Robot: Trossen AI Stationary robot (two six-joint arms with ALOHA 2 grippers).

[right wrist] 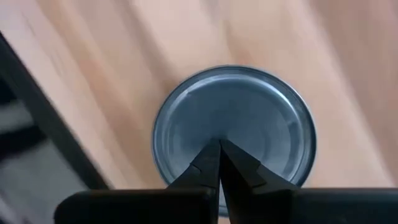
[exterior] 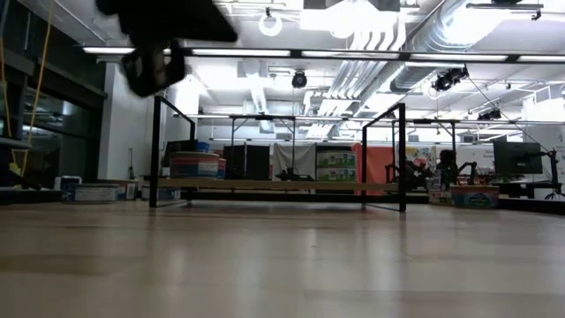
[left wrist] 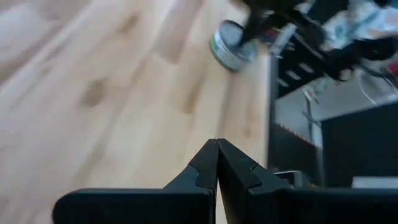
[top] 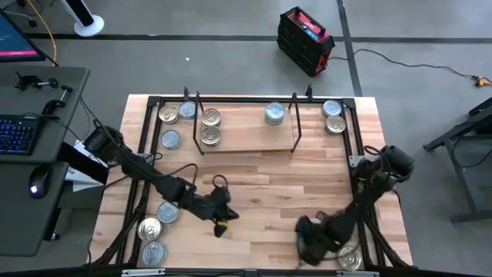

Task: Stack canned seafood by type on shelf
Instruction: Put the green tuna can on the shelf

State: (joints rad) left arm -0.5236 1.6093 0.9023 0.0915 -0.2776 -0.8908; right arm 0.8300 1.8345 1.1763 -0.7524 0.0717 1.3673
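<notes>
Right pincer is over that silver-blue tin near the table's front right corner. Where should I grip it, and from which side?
Grip the silver-blue tin across its low round side wall, coming straight down from above. It lies flat, lid up, so only the rim offers opposing faces. The right pincer is shut over the lid, so open it wider than the tin first. The black table frame runs close on one side; probably set the fingers along it.

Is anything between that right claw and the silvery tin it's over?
Nothing visible does. The right gripper, fingers shut, hangs directly above the silver-blue tin by the table's near right corner, with no other object between them. It is not holding the tin.
</notes>
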